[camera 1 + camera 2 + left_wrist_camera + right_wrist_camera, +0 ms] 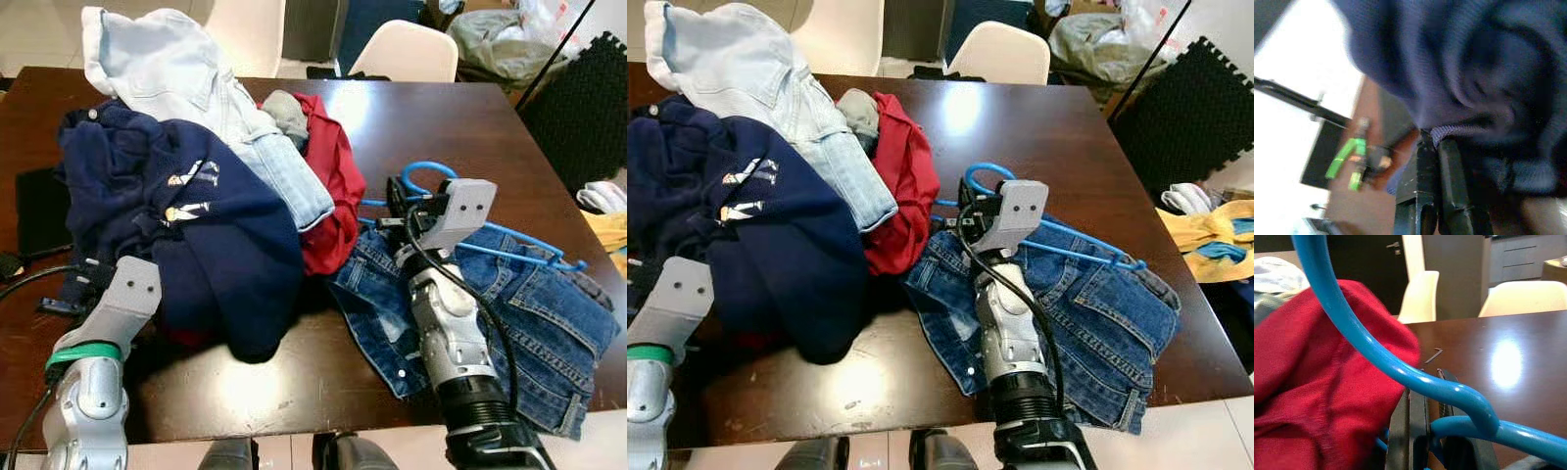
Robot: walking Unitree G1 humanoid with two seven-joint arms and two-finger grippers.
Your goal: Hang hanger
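A blue plastic hanger lies across the blue jeans on the right side of the dark wooden table, its hook toward the red garment. My right gripper is shut on the blue hanger where the hook meets the bar. At the table's near left, my left gripper is shut on a hem of the navy sweatshirt, its fingers tucked under the cloth pile.
A light denim shirt tops the pile at the back left. A flat black device lies at the left edge. White chairs stand behind the table, a black foam mat on the right. A green-handled tool lies nearby.
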